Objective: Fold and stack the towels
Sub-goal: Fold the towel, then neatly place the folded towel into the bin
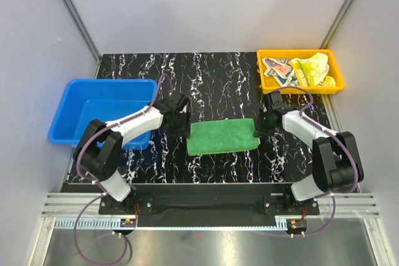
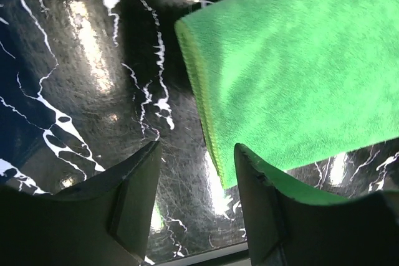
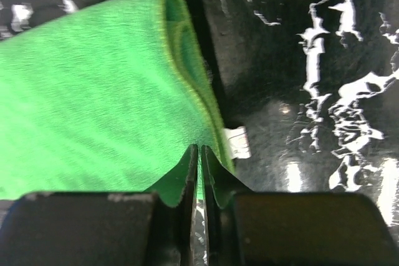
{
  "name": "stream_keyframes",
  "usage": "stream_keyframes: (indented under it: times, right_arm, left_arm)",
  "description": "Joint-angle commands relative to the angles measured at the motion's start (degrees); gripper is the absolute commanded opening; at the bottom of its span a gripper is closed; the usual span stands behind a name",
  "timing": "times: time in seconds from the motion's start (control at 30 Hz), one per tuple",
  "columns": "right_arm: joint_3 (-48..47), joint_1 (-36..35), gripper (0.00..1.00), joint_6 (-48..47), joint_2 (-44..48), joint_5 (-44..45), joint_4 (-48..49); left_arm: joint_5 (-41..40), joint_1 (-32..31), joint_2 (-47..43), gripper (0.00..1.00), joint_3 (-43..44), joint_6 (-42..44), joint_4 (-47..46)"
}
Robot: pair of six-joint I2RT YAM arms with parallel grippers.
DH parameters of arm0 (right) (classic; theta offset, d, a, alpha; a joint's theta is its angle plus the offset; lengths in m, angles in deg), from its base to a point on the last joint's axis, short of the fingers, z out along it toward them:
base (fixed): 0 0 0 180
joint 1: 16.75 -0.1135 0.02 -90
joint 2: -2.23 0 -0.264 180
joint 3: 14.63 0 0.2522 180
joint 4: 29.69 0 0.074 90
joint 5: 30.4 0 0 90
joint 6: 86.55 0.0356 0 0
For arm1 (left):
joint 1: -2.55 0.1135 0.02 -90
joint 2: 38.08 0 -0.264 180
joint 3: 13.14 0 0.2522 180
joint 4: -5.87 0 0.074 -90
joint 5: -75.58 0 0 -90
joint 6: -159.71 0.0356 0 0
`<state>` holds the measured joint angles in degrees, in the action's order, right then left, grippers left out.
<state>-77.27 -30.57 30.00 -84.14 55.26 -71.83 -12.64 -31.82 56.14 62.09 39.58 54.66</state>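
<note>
At the middle of the black, white-veined table (image 1: 218,79) lies the green towel (image 1: 222,137), folded into a flat oblong. Its long axis runs left to right across the table, the right end tilted slightly toward the far side. The left gripper (image 1: 179,118) hangs just off the towel's left short end, and the right gripper (image 1: 263,123) is at its right short end.

From the left wrist, the left gripper (image 2: 198,147) has its jaws parted, nothing between them, and the towel's (image 2: 299,73) stitched edge runs toward the right-hand finger. From the right wrist, the right gripper (image 3: 201,149) has its jaws drawn almost together, only a thin slit showing. Its tips meet the towel's (image 3: 87,104) hem beside a small white label (image 3: 237,142); whether any cloth is pinched cannot be told.

Well apart at the far right corner, an orange tray (image 1: 293,89) holds the pale yellow towel (image 1: 315,70) and the cream printed towel (image 1: 278,70), both crumpled. A blue bin (image 1: 100,110) stands at the left.
</note>
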Motion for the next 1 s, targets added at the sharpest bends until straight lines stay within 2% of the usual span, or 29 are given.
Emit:
stream_keyframes:
  times: [0.0,0.13,0.43,0.63,0.97]
  right_arm:
    - [-2.27,0.29,0.10,2.37,1.99,-4.43,-0.80]
    - [1.68,0.29,0.07,4.57,2.69,-7.96,1.13]
    - [6.69,0.29,0.05,5.53,1.64,-4.62,3.33]
    - [7.75,0.38,0.05,7.47,6.98,-5.42,5.09]
    - [8.10,0.29,0.06,7.47,13.86,-5.59,5.27]
  left_arm:
    - [2.70,0.88,-0.09,0.55,-1.53,-2.91,-5.22]
    - [3.31,1.06,1.76,0.56,-1.97,-3.53,-6.63]
    - [2.96,1.15,5.01,0.56,-1.09,-4.41,-7.08]
    - [3.14,1.15,5.63,0.55,-2.58,-6.96,-9.27]
    - [-0.02,0.10,7.39,0.41,-4.34,-12.58,-9.01]
